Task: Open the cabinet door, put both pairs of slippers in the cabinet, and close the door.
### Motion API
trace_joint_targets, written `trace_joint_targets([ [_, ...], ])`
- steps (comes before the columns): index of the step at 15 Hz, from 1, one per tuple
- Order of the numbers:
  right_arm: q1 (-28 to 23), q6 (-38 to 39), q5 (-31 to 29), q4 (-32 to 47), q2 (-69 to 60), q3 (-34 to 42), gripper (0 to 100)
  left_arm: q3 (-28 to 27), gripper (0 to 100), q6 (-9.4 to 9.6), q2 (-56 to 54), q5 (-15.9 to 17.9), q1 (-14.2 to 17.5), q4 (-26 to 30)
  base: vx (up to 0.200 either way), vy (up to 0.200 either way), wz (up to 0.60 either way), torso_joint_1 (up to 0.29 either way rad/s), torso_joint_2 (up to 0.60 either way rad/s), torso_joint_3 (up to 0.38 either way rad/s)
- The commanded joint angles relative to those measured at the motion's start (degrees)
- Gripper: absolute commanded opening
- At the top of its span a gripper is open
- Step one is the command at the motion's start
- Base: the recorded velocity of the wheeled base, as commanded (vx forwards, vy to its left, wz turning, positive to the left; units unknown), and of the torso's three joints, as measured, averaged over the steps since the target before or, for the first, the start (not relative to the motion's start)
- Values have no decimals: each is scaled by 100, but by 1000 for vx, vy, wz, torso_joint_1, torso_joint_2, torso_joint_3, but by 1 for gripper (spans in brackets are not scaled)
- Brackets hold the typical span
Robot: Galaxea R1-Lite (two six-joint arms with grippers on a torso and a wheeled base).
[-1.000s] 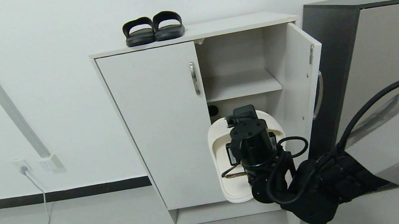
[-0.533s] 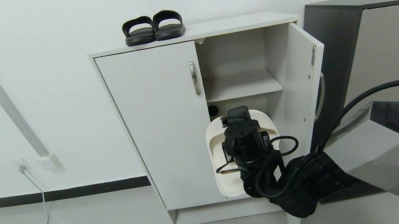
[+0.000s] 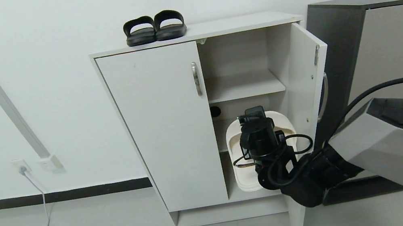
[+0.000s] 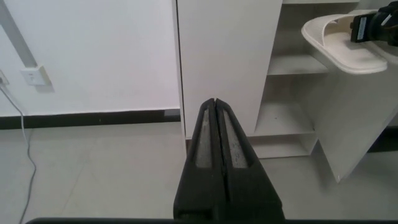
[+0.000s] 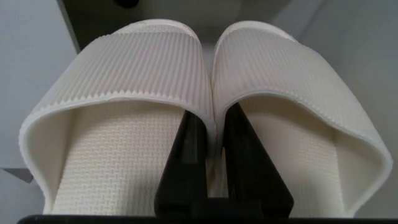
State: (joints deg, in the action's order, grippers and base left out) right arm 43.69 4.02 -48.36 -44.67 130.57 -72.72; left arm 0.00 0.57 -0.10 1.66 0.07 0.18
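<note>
The right gripper (image 5: 212, 121) is clamping the white slippers (image 3: 239, 164) by their two inner side walls, with one finger (image 5: 189, 149) sitting inside each slipper; the pair is hanging side by side, toes pointing into the cabinet (image 3: 235, 24), in front of its open right half below the shelf (image 3: 244, 86). The right door (image 3: 303, 71) is standing swung out, while the left door (image 3: 163, 127) is staying flush and shut. The black slippers (image 3: 154, 27) are sitting side by side on the cabinet's top, above the left door. The left gripper (image 4: 214, 104) is hanging over the floor (image 4: 93, 168) in front of the cabinet, well apart from both pairs; its fingers are pressing together on nothing. A grey cabinet (image 3: 377, 38) is standing just beside the open door; a cable is trailing down from a wall socket (image 3: 22, 167) to the floor.
</note>
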Motion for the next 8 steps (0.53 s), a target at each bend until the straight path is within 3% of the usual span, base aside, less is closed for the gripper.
trace_joint_targets([
  [1, -71, 2, 2, -16, -76, 179, 0, 0, 0, 4, 10, 1, 1, -1, 0, 0, 0, 0, 0, 0],
  [8, -335, 2, -68, -25, -559, 1023, 0, 0, 0, -5, 10, 1, 1, -1, 0, 0, 0, 0, 0, 0],
])
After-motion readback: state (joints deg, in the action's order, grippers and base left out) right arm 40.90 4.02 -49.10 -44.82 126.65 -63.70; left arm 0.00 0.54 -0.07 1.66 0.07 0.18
